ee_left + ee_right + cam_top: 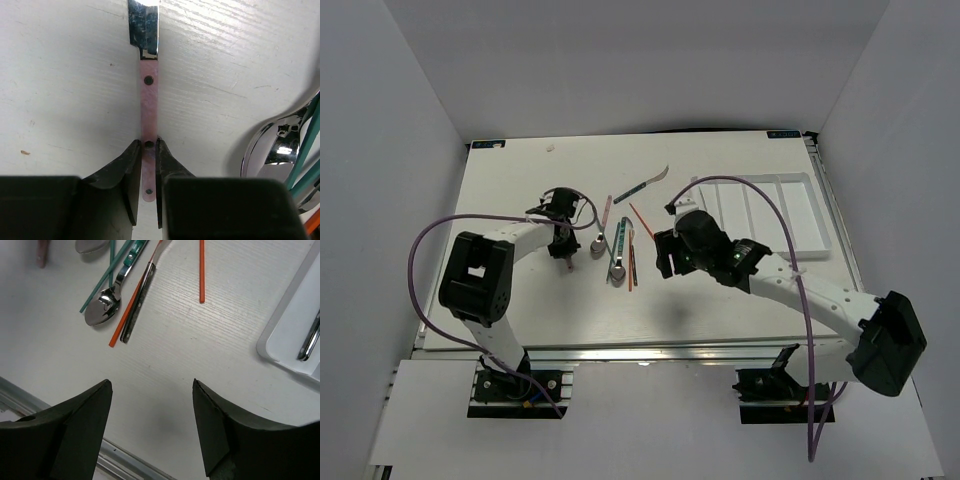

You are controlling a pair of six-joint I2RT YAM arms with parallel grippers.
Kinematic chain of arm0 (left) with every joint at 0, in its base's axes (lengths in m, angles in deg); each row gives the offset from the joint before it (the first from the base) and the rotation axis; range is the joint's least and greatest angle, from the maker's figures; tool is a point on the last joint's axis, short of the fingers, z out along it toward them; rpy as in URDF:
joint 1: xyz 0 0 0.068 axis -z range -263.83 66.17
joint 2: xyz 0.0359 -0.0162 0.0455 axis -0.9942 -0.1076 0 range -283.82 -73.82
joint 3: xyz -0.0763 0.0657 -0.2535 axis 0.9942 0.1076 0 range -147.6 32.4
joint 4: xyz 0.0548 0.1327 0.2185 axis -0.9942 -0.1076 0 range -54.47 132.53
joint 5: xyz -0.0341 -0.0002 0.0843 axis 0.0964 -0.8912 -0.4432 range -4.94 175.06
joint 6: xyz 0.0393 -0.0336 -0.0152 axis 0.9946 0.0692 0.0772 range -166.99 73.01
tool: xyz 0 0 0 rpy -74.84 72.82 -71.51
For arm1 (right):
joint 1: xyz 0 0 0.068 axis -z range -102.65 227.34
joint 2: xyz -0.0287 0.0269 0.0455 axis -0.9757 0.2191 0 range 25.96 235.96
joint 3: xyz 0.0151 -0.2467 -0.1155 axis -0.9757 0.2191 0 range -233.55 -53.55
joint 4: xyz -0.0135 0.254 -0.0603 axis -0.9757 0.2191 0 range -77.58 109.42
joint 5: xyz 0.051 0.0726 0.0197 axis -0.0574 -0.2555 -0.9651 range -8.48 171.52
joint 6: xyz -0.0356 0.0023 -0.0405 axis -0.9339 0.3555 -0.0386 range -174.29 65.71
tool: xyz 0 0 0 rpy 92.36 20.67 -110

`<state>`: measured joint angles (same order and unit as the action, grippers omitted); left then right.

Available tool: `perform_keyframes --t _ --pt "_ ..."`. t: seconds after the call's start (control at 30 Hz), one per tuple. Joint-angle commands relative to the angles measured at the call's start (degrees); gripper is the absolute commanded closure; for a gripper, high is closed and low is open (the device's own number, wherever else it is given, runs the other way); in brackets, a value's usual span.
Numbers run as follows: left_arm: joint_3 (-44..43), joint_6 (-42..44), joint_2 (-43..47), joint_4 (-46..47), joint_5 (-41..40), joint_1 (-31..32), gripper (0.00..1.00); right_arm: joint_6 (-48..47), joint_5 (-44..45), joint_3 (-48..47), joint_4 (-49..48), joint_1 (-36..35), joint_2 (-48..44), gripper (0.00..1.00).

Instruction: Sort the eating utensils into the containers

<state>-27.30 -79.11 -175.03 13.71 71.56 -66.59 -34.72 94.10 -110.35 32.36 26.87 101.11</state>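
table (60,90): white painted board, matt, fine grain ridges, slightly rough; pink-handled knife (149,95): blade of mirror-polished metal, handle of dull pink plastic, faintly mottled, with dark rivets; spoon (102,307): chrome-bright metal bowl, glossy and reflective; orange chopstick (201,270): smooth, matt, plastic-looking; teal chopstick (100,288): smooth, slight sheen; grey-handled utensil (139,302): dark dull handle edged in bright metal; tray (285,340): white plastic, smooth, soft sheen; left gripper (148,150) and right gripper (151,385): fingers (85,420) of black plastic, matt, smooth-faced.
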Motion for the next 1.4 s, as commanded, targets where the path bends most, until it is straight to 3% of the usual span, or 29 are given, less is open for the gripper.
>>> perform_keyframes --t 0.0,0.13,0.23,0.4,0.6,0.73,1.07,1.17,1.27,1.33,1.37 --pt "4.51 -1.89 -2.07 -3.61 -0.29 2.97 1.0 -1.38 -4.39 3.44 -6.05 1.61 -3.69 0.28" --pt "3.89 -3.74 6.09 -5.55 -7.94 7.1 1.0 -0.77 -10.72 7.48 -13.07 2.84 -5.02 0.16" --pt "3.98 -4.01 15.14 -3.8 -7.7 10.8 1.0 1.77 -13.99 8.98 -18.35 2.93 -5.19 0.11" --pt "11.34 -4.53 27.28 10.08 11.77 12.38 1.0 9.07 -10.29 12.13 -26.95 2.93 -8.7 0.11" --pt "20.84 -7.16 36.78 26.95 26.3 13.79 1.0 17.16 -7.65 11.71 -30.75 3.02 -12.14 0.13" --pt "23.92 -9.45 38.89 36.0 31.06 14.49 1.0 19.18 -9.59 8.37 -31.28 3.02 -8.64 0.18" --pt "26.3 -11.48 41.53 42.88 35.2 15.72 1.0 19.8 -15.3 2.92 -32.07 2.93 3.15 0.3" --pt "26.65 -10.69 41.09 42.44 34.86 15.72 1.0 19.54 -17.76 2.04 -35.23 3.02 6.84 0.39" --pt "27.09 -10.95 40.21 43.41 35.12 15.81 1.0 19.1 -17.41 0.38 -35.67 3.02 9.74 0.56" --pt "26.92 -10.69 39.86 42.8 34.51 15.9 1.0 18.4 -16.8 -0.07 -35.68 2.93 10.27 0.79" --pt "26.83 -10.07 39.69 42.36 34.15 15.9 1.0 18.05 -16.62 -0.16 -35.59 3.02 10.19 0.96"
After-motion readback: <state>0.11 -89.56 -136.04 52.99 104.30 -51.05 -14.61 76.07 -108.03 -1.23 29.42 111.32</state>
